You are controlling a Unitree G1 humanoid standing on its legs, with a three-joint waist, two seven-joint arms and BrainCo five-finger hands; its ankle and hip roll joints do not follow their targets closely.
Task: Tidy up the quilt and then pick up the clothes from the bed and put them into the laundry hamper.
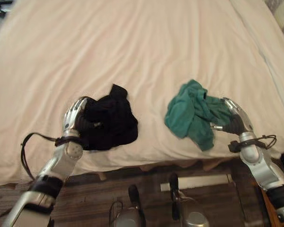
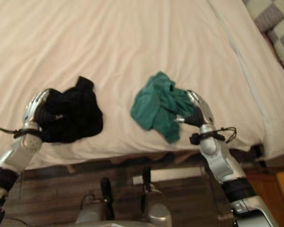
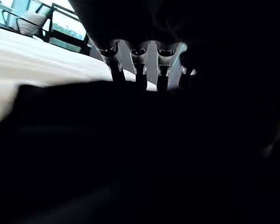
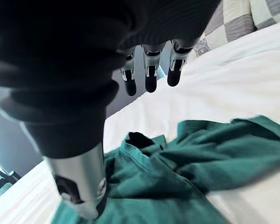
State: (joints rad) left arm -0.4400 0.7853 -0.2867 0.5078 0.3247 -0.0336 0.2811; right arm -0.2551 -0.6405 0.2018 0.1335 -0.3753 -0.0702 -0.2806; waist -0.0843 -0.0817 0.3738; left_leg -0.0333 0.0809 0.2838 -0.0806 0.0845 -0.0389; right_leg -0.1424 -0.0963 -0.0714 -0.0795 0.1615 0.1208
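Two garments near the bed's front edge on the smoothed quilt [image 1: 146, 47], awaiting the hamper: black garment [image 1: 111, 123] under left hand [image 1: 75, 116], grip indeterminable; green garment [image 1: 191, 113] beneath right hand [image 1: 234, 118], fingers straight, unclosed.

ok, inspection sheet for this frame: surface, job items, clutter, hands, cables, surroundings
Surface: cream quilt spread fairly smooth over the bed.
Job's things: crumpled black garment and crumpled teal garment, apart, near the bed's front edge.
Clutter: nothing seen.
Hands: left hand against the black garment, fingers hidden; right hand open, over the teal garment.
Cables: thin black ones looping at both wrists.
Surroundings: grey-and-white checked cushion, dark wood floor.
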